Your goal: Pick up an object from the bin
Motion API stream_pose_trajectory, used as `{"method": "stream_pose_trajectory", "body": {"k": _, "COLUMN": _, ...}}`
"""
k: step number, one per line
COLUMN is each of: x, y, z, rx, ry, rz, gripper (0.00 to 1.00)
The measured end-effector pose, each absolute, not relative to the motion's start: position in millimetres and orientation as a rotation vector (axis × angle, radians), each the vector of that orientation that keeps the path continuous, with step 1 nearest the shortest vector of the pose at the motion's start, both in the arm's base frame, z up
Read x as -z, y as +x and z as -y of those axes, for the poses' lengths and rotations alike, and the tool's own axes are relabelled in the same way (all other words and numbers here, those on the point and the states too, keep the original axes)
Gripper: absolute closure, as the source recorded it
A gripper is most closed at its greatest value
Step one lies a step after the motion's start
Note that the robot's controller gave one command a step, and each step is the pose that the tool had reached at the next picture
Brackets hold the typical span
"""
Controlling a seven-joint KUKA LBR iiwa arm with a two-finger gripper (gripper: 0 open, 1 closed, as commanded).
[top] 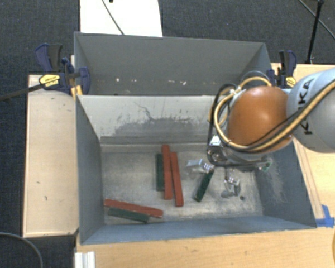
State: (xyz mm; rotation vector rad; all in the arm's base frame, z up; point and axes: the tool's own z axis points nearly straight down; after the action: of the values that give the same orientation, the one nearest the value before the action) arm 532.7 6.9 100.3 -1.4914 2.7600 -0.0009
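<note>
Sticks are scattered over the floor of the bin (90, 149): a red pair (168, 172) beside a green stick (159, 172) at the middle, and a red-and-green pair (133, 207) at the near left. A dark green stick (202, 186) lies tilted under the gripper (230, 187). The gripper is half hidden by the orange cover (257, 116), so whether it is wide or narrow cannot be told.

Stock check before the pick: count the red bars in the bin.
3. Two lie side by side mid-floor: one red bar and its right neighbour. The third red bar lies front-left against a green bar. The arm may hide others.
</note>
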Motion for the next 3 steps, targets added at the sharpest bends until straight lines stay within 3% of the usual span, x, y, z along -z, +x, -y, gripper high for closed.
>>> {"method": "stream_pose_trajectory", "body": {"k": 1, "x": -69.8, "y": 540.5, "z": -23.1, "rx": -0.002, "ry": -1.778, "rz": -2.588, "gripper": 0.00}}
{"method": "stream_pose_trajectory", "body": {"k": 2, "x": -70.2, "y": 540.8, "z": -23.7, "rx": -0.002, "ry": -1.771, "rz": -2.593, "gripper": 0.00}}
{"method": "stream_pose_trajectory", "body": {"k": 3, "x": -70.5, "y": 541.0, "z": -23.5, "rx": -0.002, "ry": -1.766, "rz": -2.596, "gripper": 1.00}}
